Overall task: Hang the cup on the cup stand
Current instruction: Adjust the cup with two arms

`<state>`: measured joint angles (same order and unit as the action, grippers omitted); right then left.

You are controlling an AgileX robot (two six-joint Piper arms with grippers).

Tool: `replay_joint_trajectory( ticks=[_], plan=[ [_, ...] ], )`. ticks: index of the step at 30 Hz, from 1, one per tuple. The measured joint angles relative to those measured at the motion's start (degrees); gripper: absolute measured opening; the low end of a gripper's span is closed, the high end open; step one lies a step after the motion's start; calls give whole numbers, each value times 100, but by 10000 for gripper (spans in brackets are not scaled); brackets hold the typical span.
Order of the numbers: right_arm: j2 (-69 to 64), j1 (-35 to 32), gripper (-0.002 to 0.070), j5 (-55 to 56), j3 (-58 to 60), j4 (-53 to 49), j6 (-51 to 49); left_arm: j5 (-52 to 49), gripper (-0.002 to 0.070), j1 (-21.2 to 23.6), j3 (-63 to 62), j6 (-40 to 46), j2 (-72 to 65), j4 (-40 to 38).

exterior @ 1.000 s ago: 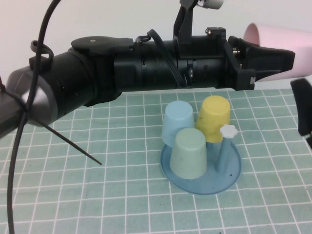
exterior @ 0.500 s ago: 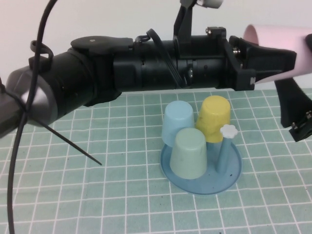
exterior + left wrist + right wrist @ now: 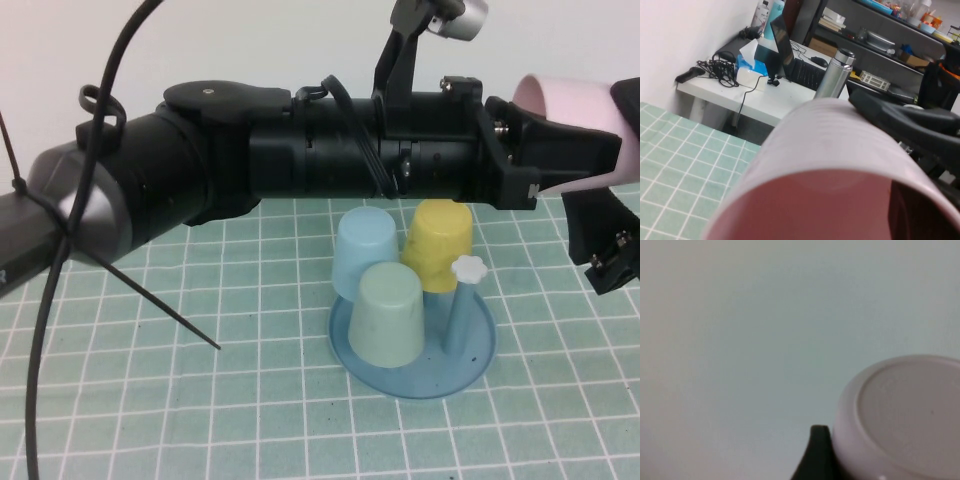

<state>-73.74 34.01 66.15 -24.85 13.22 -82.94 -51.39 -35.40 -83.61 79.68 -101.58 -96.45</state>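
Observation:
The pale pink cup [image 3: 575,100] lies on its side in the air at the upper right, above the cup stand. My left gripper [image 3: 590,150] is shut on its rim; the left wrist view shows the cup [image 3: 840,165] with one dark finger inside and one along the outside. My right gripper [image 3: 600,240] is at the right edge, open, beside the cup's base [image 3: 905,415], with one fingertip [image 3: 817,455] next to its wall. The cup stand [image 3: 420,385] is a round blue tray; one free peg with a white flower cap [image 3: 468,268] stands at its right.
A pale green cup [image 3: 388,310], a light blue cup [image 3: 365,250] and a yellow cup [image 3: 440,240] hang upside down on the stand. My left arm [image 3: 250,160] spans the view above them. A green grid mat [image 3: 150,420] covers the table.
My right gripper came in from the right edge to the cup's base. My left arm with the pink cup shifted a little down and right.

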Motion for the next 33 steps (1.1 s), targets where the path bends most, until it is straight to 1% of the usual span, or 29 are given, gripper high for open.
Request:
replay_joint_trajectory(
  ticks=[2,4,6,8,11,16,18,19,21,23,29,33],
  plan=[
    [0,0,615,0,-11,11,41,-12,10,0,0,-21,-10,0],
    [0,0,597,0,-11,13,83,-58,11,0,0,-48,-10,-11],
    [0,0,591,44,-11,13,178,-154,17,0,0,-48,-10,-36],
    [0,0,589,90,-11,-7,234,-275,50,24,0,-48,-24,-78],
    [0,11,589,99,-22,-31,370,-596,162,123,0,-48,-23,-109],
    [0,11,589,99,-44,-31,778,-1182,426,239,0,-232,-26,-108],
    [0,11,588,99,-44,-21,1051,-1322,494,289,0,-344,-26,-67],
    [0,11,588,87,-44,-21,1206,-1374,517,313,0,-366,-26,-35],
    [0,-7,588,55,-44,-21,1591,-1444,541,407,0,-463,-26,96],
    [57,-58,588,-1,-44,-21,2000,-1595,550,539,0,-500,-26,181],
    [565,-156,587,-40,-44,-67,3569,-1761,547,961,0,-399,-16,158],
    [1000,-156,587,-87,-44,-462,4579,-1760,540,1200,0,-623,33,190]
  ],
)
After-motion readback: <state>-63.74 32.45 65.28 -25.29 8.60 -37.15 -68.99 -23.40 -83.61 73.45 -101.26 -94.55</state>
